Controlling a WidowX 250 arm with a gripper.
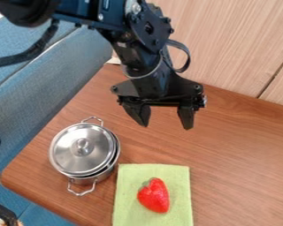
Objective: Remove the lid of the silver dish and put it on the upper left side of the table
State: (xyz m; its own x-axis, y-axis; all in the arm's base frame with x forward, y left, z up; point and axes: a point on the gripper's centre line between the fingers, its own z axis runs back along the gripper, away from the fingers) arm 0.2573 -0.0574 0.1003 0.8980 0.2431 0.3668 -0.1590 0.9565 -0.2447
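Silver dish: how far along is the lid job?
Done: nothing visible; the lid sits on the dish. In hand: nothing; the pincer hangs open and empty over the table. Left: all of it, grasp the lid, lift it off, place it at the table's upper left.

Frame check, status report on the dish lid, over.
Gripper open, empty, over the table. Lid on silver dish, not yet removed. Nothing on top of lid; strawberry off to one side, on green cloth.
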